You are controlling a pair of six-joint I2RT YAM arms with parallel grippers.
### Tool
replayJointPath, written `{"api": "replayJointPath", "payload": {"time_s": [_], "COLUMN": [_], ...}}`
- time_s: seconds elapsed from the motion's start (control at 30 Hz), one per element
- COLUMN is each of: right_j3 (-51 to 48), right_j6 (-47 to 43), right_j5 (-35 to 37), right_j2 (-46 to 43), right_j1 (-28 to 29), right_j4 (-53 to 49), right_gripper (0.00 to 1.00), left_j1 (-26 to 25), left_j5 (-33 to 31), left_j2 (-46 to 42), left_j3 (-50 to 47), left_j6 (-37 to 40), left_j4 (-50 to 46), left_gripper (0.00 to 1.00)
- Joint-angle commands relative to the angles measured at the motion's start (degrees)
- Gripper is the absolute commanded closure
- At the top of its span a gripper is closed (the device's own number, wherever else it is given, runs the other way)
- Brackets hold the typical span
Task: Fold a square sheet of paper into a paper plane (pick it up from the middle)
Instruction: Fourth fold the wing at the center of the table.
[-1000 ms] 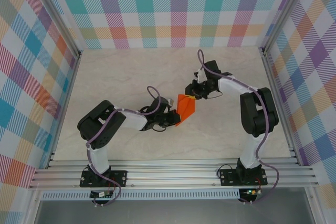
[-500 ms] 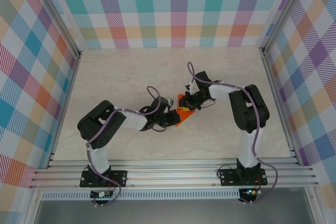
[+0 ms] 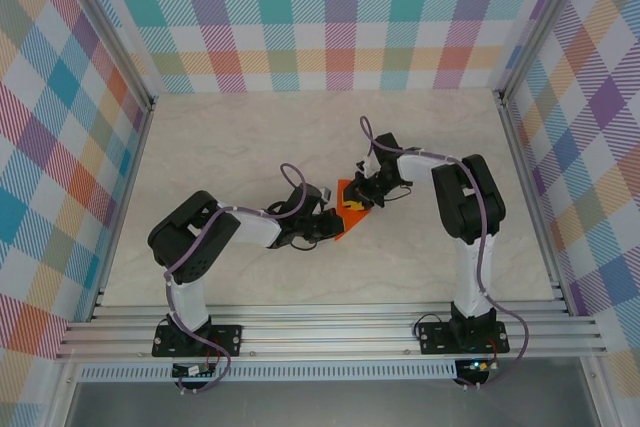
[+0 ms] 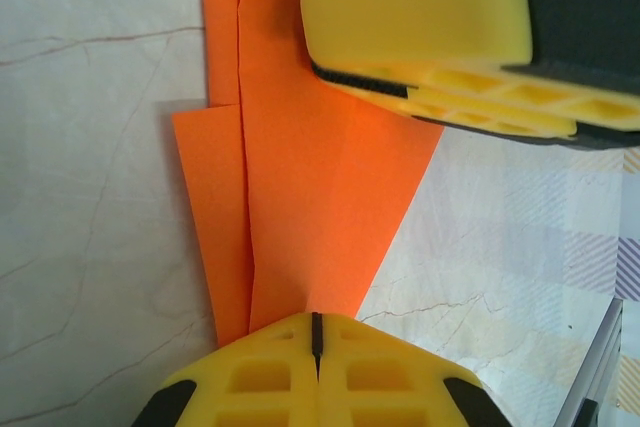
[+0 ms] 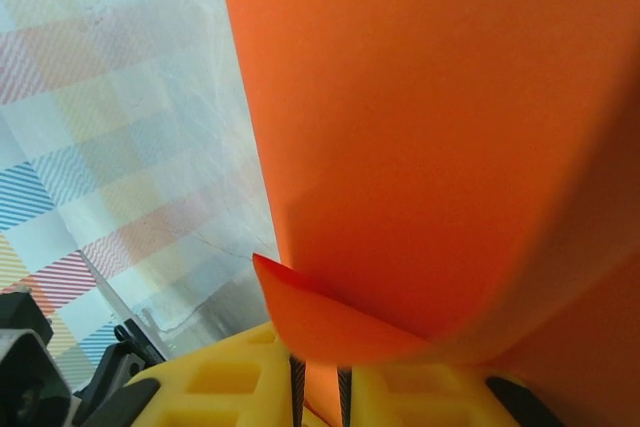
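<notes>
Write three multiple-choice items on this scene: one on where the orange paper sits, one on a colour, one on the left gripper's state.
1. Where is the folded orange paper?
A. Between the left gripper and the right gripper, near the middle of the table
B. In the far left corner
C. On the rail by the arm bases

2. What colour are the fingers of the grippers?
A. Blue
B. Yellow
C. White

3. How is the left gripper set?
A. Wide open above the paper
B. Open on bare table
C. Shut on the paper's edge

Answers:
1 A, the top view shows the paper spanning the gap between both grippers.
2 B, both wrist views show yellow fingers.
3 C, the left wrist view shows its fingers pressed together where the paper's edge meets them.
</notes>
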Motion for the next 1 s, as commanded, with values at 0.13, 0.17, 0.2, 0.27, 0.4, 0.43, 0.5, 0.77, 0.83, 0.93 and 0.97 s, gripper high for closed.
{"api": "replayJointPath", "payload": {"time_s": [0.13, 0.17, 0.2, 0.27, 0.4, 0.43, 0.5, 0.77, 0.83, 0.93, 0.97], "right_j3": [6.4, 7.0, 7.5, 8.5, 11.3, 12.0, 13.1, 14.6, 14.9, 15.2, 15.4], "right_j6": [-3.5, -3.7, -4.0, -4.8, -6.0, -6.3, -6.6, -4.6, -4.0, -4.0, -4.2], "right_j5": [6.0, 6.1, 6.1, 6.9, 9.4, 10.2, 11.2, 9.0, 7.9, 7.2, 6.8], "right_j2": [4.4, 4.7, 4.8, 5.0, 6.4, 6.8, 7.5, 9.4, 10.0, 9.7, 9.4], "right_j1": [-4.6, -4.8, -5.0, -5.1, -5.2, -5.2, -5.4, -8.2, -9.1, -10.0, -10.1], "right_j4": [1.1, 0.7, 0.3, -0.1, -2.1, -2.5, -3.1, -1.2, -0.7, -0.1, -0.1], "right_gripper": [0.8, 0.8, 0.8, 0.79, 0.79, 0.79, 0.79, 0.79, 0.78, 0.78, 0.78], "left_j1": [0.1, 0.1, 0.1, 0.1, 0.1, 0.1, 0.2, 0.1, 0.1, 0.1, 0.1], "left_j5": [-4.1, -4.2, -4.4, -4.4, -4.2, -4.1, -4.2, -4.2, -4.2, -4.0, -4.1], "left_j2": [5.2, 5.3, 5.3, 5.5, 5.6, 5.7, 5.7, 5.4, 5.4, 5.2, 5.1], "left_j3": [-4.7, -4.7, -4.7, -4.6, -4.4, -4.4, -4.4, -4.9, -4.9, -4.9, -4.9], "left_j6": [0.5, 0.5, 0.5, 0.4, 0.5, 0.5, 0.5, 0.3, 0.4, 0.3, 0.4], "left_j4": [-12.1, -12.2, -12.2, -12.3, -12.3, -12.3, -12.4, -12.2, -12.2, -12.2, -12.2], "left_gripper": [1.0, 1.0, 1.0, 1.0, 1.0, 1.0, 1.0, 1.0, 1.0, 1.0, 1.0]}}
